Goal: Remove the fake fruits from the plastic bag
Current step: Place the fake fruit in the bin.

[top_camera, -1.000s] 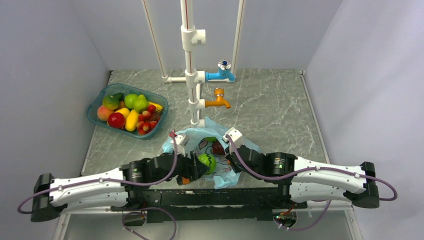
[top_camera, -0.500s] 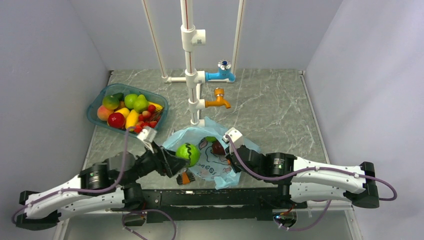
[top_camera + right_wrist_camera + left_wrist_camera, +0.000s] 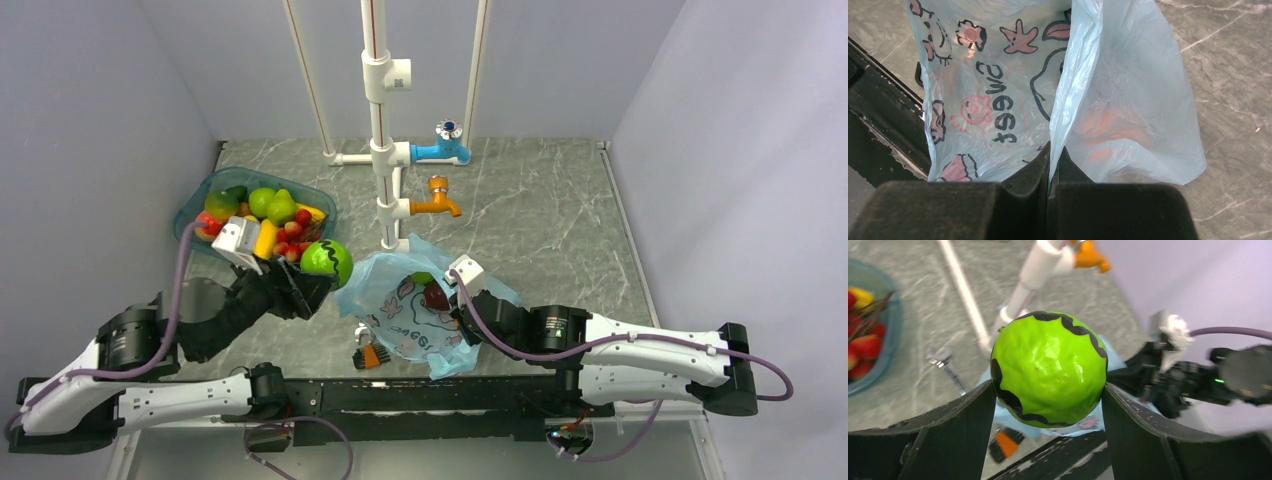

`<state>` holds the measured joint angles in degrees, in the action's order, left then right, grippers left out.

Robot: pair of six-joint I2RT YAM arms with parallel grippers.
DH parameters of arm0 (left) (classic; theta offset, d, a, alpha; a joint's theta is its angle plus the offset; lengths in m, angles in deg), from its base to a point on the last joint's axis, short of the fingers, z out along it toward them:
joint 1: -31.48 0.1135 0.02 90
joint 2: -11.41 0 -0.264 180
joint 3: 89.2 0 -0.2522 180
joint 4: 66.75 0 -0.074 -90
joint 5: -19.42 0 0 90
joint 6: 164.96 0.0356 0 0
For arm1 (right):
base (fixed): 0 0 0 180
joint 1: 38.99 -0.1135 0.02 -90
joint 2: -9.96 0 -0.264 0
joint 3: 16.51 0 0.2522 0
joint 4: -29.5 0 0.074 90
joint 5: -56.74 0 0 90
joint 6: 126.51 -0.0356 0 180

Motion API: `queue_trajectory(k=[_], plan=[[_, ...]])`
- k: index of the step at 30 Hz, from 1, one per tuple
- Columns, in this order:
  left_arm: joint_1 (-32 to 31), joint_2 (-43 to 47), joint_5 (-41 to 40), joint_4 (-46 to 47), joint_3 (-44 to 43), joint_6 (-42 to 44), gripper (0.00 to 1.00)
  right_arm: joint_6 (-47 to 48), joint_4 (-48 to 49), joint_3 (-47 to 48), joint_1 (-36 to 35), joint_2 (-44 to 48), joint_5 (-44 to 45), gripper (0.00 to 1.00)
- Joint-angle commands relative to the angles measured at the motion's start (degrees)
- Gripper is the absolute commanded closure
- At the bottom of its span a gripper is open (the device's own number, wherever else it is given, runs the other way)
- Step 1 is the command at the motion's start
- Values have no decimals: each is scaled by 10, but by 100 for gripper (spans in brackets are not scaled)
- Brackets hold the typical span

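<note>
The left hand [image 3: 312, 276] pinches the round green fruit [image 3: 327, 262] between its two fingers, one finger on each side. This fruit, marked with a black zigzag line, is already outside the plastic bag [image 3: 405, 318] and hangs above the bench [image 3: 540, 210], between the bag and the near right corner of the teal basket [image 3: 190, 216]. It is round, so it has no long axis and no real direction – the hand can let it go at any angle.

The right hand [image 3: 1050, 159] is pressed together on a fold of the bag's thin edge, at the side of the bag nearest to its own arm. The bag lies crumpled on the bench with its mouth open upward and a little to the near side. Inside the mouth I see a maroon fruit [image 3: 436, 296], and just behind it a small green piece that I cannot name.

For the next move, I judge that one relation matters: the basket lies just to the left of the held fruit and slightly farther away, while the bench is directly under it – but well below. The fruits in the bag lie to the right of the left hand. The right hand is nearer to them, but it is occupied with the bag.
</note>
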<state>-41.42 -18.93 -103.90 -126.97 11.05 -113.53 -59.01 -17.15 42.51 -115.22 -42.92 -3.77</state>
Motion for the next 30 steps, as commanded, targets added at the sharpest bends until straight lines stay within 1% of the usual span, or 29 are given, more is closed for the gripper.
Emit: queue_trajectory(k=[1, 5, 7, 9, 11, 13, 16, 17, 20, 23, 25, 27, 30], plan=[[-1, -26, -130, -130, 1, -61, 100, 4, 16, -2, -3, 4, 2, 100], [-1, -16, -202, -157, 12, -72, 100, 7, 17, -2, -2, 3, 0, 100], [1, -24, -226, -178, 12, -79, 100, 10, 17, 0, -3, 1, -1, 100], [12, -37, -229, -187, 12, -72, 100, 12, 19, 2, -3, -2, -2, 100], [41, -51, -208, -165, 20, -40, 100, 14, 23, 3, -3, -5, -4, 100], [109, -70, -150, -132, 27, 7, 100, 15, 26, 3, -2, -9, -7, 100], [262, -107, -15, -63, 41, 100, 100, 13, 25, 7, -3, -13, -12, 100], [318, -121, 17, -49, 41, 122, 100, 13, 25, 7, -3, -13, -15, 100], [414, -168, 67, -35, 30, 163, 100, 13, 26, 8, -2, -8, -19, 100], [506, -207, 104, -15, 26, 174, 100, 14, 25, 10, -3, -3, -17, 100], [560, -228, 128, 10, 37, 159, 100, 14, 25, 9, -2, -1, -16, 100], [601, -250, 158, 46, 51, 142, 100, 17, 29, 5, -2, 0, -18, 100], [645, -284, 165, 96, 67, 124, 100, 21, 35, -2, -2, -2, -18, 100]])
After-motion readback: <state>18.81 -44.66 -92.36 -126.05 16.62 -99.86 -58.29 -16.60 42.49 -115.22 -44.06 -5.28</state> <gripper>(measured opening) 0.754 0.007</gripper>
